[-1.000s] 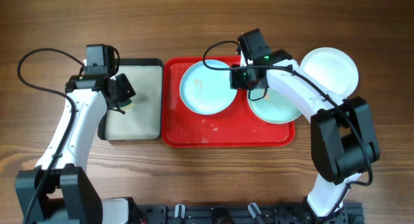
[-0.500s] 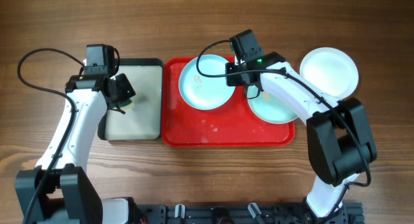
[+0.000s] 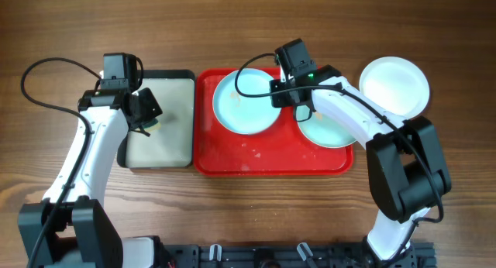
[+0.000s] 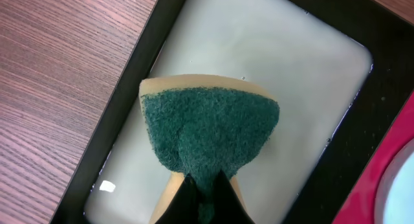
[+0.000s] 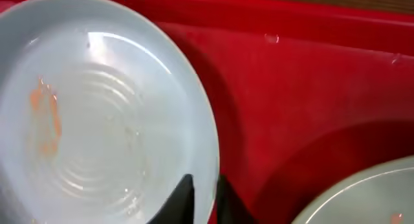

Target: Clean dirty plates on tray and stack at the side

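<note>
No legible text, label, brand, number or sign found in any of the three views.

Overhead straight down on table (image 3: 232, 28); wrist views close, downward; red tray (image 3: 271, 163) seemingly shared.
</note>
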Controlling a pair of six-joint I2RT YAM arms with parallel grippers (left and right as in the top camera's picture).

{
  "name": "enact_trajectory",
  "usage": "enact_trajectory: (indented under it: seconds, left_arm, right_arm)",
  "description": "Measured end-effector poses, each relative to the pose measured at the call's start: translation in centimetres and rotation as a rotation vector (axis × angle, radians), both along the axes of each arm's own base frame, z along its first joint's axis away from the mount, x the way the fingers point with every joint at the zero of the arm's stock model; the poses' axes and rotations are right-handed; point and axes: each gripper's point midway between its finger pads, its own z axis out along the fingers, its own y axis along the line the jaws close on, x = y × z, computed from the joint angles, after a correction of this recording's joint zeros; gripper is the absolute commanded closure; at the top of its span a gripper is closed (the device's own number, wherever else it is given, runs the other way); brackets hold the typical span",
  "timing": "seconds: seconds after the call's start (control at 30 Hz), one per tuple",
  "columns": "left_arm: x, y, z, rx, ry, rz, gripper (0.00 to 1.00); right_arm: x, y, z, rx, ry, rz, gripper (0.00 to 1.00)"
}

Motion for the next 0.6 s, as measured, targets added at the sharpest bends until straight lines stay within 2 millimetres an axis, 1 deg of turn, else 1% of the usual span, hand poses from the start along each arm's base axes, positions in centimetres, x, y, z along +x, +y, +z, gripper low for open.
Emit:
enact_trajectory:
  seconds: [0.03,0.07,0.17,0.23,0.37,0.4,0.53,0.6]
  left_arm:
    - [0.0,0.0,0.0,0.000,0.000,0.000,0.96]
    - [0.0,0.0,0.0,0.000,0.000,0.000,0.96]
    - [0.0,0.0,0.0,0.000,0.000,0.000,0.96]
    - [0.0,0.0,0.0,0.000,0.000,0.000,0.96]
    - [0.0,0.0,0.0,0.000,0.000,0.000,0.96]
    - [0.0,0.0,0.0,0.000,0.000,0.000,0.96]
    - [0.0,0.0,0.0,0.000,0.000,0.000,0.96]
    - [0.0,0.0,0.0,0.000,0.000,0.000,0.96]
  right_arm:
    - [-0.2,0.0,-0.1,-0.002,0.006,0.008,0.60]
    - [-0.2,0.0,-0.1,-0.002,0.006,0.015,0.57]
    - [-0.2,0.1,0.0,-0.015,-0.004,0.057,0.56]
    - [0.2,0.0,0.2,-0.028,-0.018,0.068,0.57]
    - [2.8,-0.3,1.8,-0.009,-0.110,0.061,0.58]
    - [3.1,-0.6,1.9,-0.011,-0.117,0.062,0.61]
    - [3.3,-0.9,1.9,-0.014,-0.119,0.076,0.69]
    - [3.2,-0.8,1.9,-0.017,-0.120,0.082,0.71]
